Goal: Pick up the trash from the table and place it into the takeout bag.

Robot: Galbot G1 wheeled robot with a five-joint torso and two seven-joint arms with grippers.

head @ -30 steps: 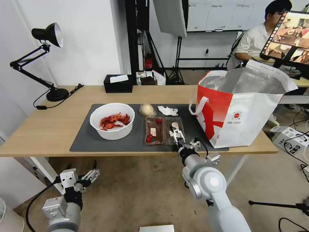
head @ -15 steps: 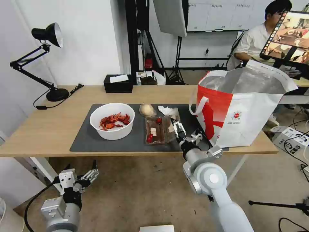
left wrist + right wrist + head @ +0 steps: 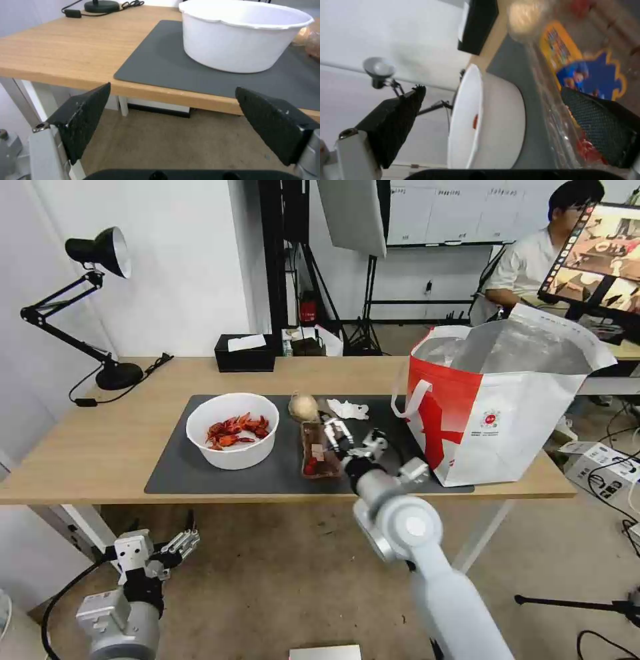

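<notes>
Right claw (image 3: 338,433) spread wide, arm stretched forward, left claw (image 3: 179,542) parted, arm parked low.

The right end effector (image 3: 335,432) hides part of the clamshell tray (image 3: 317,455).

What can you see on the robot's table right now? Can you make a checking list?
Surface: light-wood table with dark grey mat.
Job's things: white bowl of crayfish shells, clamshell tray with cherry tomatoes, crumpled tissue, beige wrapped lump; takeout bag stands open.
Clutter: black tissue box, desk lamp.
Grippers: right gripper open, at the tray; left gripper open, below the table edge.
Cables: lamp cord on the table.
Surroundings: seated person, monitor.
</notes>
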